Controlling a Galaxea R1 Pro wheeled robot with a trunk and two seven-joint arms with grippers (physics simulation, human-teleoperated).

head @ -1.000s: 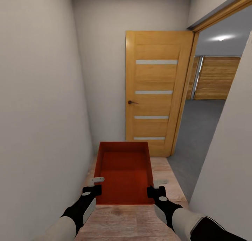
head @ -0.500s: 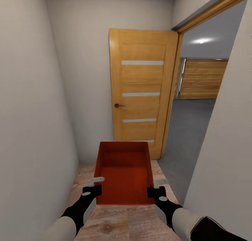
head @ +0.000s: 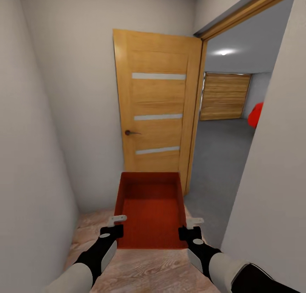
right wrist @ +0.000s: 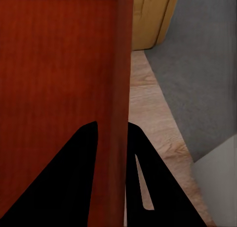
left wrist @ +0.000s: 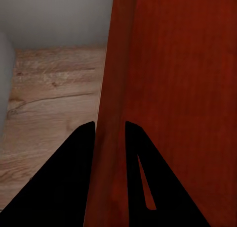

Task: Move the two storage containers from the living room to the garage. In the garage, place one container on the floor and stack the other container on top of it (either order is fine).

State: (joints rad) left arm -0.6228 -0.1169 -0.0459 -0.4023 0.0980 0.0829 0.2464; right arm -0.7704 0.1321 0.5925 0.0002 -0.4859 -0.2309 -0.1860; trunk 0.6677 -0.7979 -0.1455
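Observation:
I hold one orange-red open-top storage container (head: pixel 151 208) level in front of me, above the light wood hallway boards. My left gripper (head: pixel 114 227) is shut on its left wall near the close corner. My right gripper (head: pixel 189 228) is shut on its right wall. In the left wrist view the two fingers of the left gripper (left wrist: pixel 109 125) pinch the thin container wall (left wrist: pixel 116 64). The right gripper (right wrist: pixel 112 124) clamps the opposite wall of the container (right wrist: pixel 59 64) the same way. Through the doorway ahead right lies the garage, with its dark grey floor (head: pixel 216 157).
An open wooden door (head: pixel 157 114) stands ahead, swung against the hallway's end wall. White walls close in on both sides. The garage's plank door (head: pixel 224 96) shows at the back. A red shape (head: pixel 255 114) peeks past the right wall edge; I cannot tell what it is.
The whole view has swung right, so more of the garage and the red shape show. The container and both grippers keep their place in the view.

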